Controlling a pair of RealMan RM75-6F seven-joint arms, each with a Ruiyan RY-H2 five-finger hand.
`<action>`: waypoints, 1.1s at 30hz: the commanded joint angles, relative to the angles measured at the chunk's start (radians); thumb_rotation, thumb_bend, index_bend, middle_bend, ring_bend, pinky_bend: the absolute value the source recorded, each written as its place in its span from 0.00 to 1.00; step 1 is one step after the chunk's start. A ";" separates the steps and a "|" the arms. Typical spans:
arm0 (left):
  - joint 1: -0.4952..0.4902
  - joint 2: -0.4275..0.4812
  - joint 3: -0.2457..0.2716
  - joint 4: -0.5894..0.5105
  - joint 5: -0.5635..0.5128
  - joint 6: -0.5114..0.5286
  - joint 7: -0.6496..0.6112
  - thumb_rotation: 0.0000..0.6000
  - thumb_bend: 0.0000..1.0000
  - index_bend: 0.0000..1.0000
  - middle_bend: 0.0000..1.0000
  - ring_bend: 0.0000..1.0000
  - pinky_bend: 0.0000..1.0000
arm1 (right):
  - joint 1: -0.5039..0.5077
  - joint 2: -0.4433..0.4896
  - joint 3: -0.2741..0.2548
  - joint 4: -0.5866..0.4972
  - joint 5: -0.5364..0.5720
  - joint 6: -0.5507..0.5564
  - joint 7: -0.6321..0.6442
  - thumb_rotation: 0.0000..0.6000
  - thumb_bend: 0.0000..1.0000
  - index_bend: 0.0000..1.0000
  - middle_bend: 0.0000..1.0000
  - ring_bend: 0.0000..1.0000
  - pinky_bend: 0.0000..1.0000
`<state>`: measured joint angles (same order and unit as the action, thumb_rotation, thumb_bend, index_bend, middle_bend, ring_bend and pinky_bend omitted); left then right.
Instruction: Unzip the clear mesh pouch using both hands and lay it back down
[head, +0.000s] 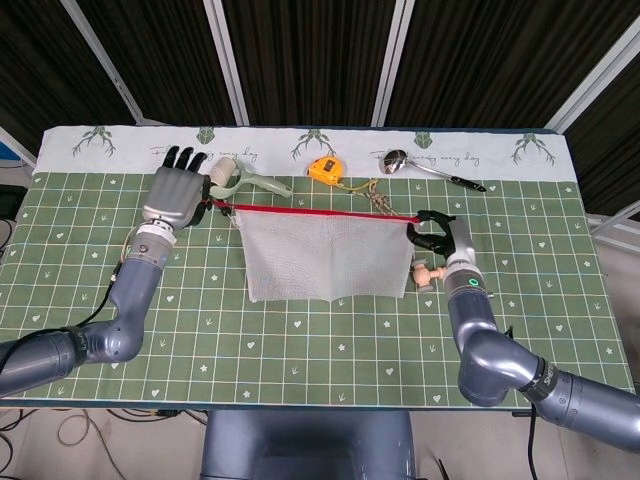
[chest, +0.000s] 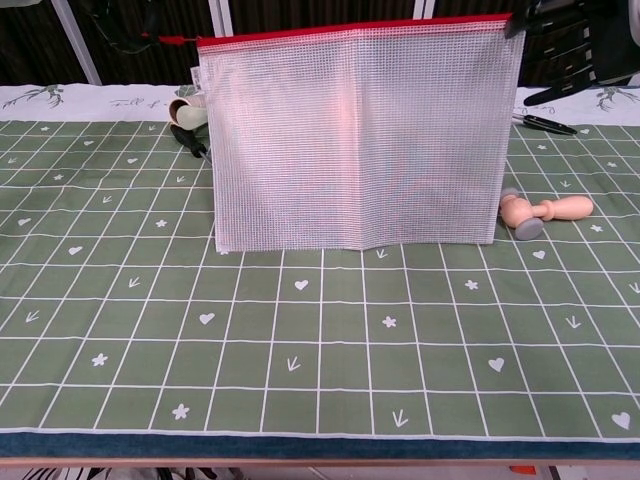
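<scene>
1. My right hand (head: 437, 236), right of centre in the head view, was curled and pinching the right top corner of the clear mesh pouch (head: 325, 258); it held the pouch upright off the table.
2. My left hand (head: 172, 195), at the upper left of the head view, had its fingers loosely together and pointing up the frame; a thin red line ran from it to the pouch's left corner, and I judged it to be pinching the zipper pull, though the pinch itself was too small to see.
3. The red zipper edge (chest: 355, 27) ran level along the top of the chest view; the pouch's lower edge hung just at the green mat (chest: 300, 360), mid-frame.
4. I judged the unzipping stroke at or near its end; whether the mouth was fully open I could not tell.
5. The next move called for lowering both hands together and laying the pouch flat, well apart from the wooden peg (chest: 545, 211) at its right.
</scene>
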<state>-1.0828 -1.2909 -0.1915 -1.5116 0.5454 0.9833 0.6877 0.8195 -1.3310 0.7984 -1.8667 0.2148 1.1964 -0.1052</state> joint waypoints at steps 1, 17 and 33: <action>0.001 0.002 -0.001 -0.004 -0.001 -0.004 -0.001 1.00 0.30 0.41 0.08 0.00 0.00 | -0.003 0.004 -0.012 -0.009 -0.016 -0.010 -0.008 1.00 0.47 0.27 0.09 0.00 0.21; 0.074 0.072 -0.021 -0.111 0.029 0.032 -0.100 1.00 0.11 0.10 0.03 0.00 0.00 | -0.036 0.067 -0.183 -0.069 -0.226 -0.022 -0.124 1.00 0.20 0.00 0.00 0.00 0.20; 0.495 0.239 0.229 -0.429 0.610 0.353 -0.379 1.00 0.08 0.03 0.00 0.00 0.00 | -0.377 0.197 -0.726 -0.074 -1.219 0.106 -0.150 1.00 0.12 0.00 0.00 0.00 0.20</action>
<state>-0.7044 -1.0964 -0.0602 -1.8966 1.0068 1.2405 0.3759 0.5772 -1.1744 0.2512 -1.9861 -0.7275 1.2336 -0.2795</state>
